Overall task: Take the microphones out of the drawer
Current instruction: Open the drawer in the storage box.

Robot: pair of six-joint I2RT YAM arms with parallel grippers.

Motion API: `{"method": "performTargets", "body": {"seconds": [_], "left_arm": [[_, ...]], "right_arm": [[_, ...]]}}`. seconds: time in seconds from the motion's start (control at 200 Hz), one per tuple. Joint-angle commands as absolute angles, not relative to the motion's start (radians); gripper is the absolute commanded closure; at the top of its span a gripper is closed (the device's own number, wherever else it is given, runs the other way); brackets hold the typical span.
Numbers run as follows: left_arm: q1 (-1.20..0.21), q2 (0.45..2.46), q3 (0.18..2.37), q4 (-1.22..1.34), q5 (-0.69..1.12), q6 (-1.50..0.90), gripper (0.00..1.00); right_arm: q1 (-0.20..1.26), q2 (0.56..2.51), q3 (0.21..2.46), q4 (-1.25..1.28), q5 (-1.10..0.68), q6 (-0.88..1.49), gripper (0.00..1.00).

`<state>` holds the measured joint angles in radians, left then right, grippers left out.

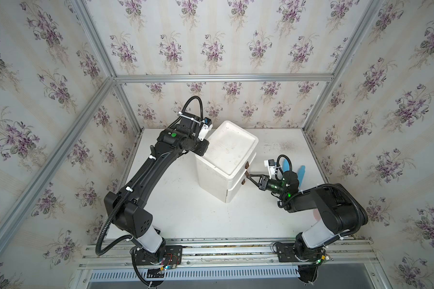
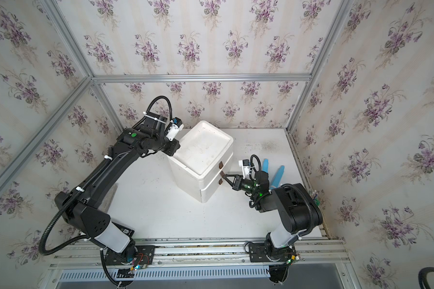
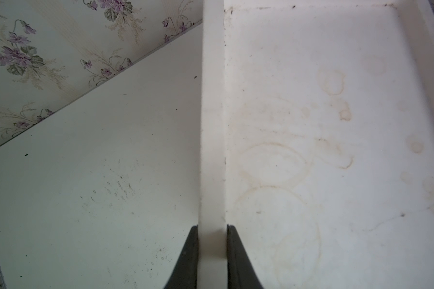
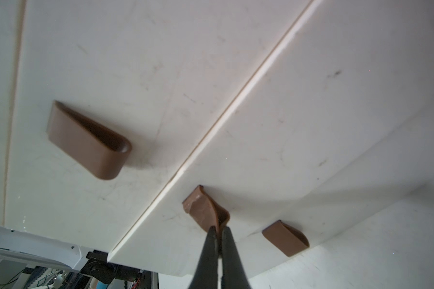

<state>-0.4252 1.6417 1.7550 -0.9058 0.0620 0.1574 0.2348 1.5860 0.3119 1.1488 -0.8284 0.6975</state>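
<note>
A white cabinet (image 1: 212, 179) (image 2: 186, 172) with three brown-handled drawers stands mid-table. My right gripper (image 4: 219, 227) (image 1: 248, 176) (image 2: 224, 176) is shut on the middle drawer's brown handle (image 4: 203, 209). The other two handles (image 4: 88, 142) (image 4: 285, 237) are free. None of the drawers shows its inside, and the microphone is hidden. My left gripper (image 3: 213, 226) is shut on the raised rim (image 3: 212, 125) of the cabinet's top. In both top views its wrist covers the fingers.
Two blue objects (image 1: 301, 174) (image 1: 285, 165) lie on the table behind the right arm, near the right wall. The cabinet's stained top tray (image 3: 336, 162) holds nothing. Wallpapered walls close in the table on three sides.
</note>
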Motion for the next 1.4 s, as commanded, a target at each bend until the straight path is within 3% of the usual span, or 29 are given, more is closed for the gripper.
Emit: {"method": "performTargets", "body": {"seconds": [0.0, 0.704, 1.114, 1.394], "left_arm": [[-0.426, 1.658, 1.745, -1.003, 0.052, 0.181, 0.83], [-0.426, 1.655, 1.739, -1.003, 0.038, 0.179, 0.83], [-0.426, 1.638, 1.739, -1.002, -0.05, 0.165, 0.85], [-0.426, 1.619, 1.752, -1.002, -0.223, 0.146, 0.86]], "right_arm": [[0.225, 1.543, 0.292, 1.006, -0.792, 0.633, 1.0], [0.192, 1.03, 0.281, 0.286, -0.428, 0.424, 1.0], [0.187, 0.995, 0.365, 0.083, -0.325, 0.374, 1.0], [0.191, 1.06, 0.392, 0.168, -0.439, 0.394, 1.0]]}}
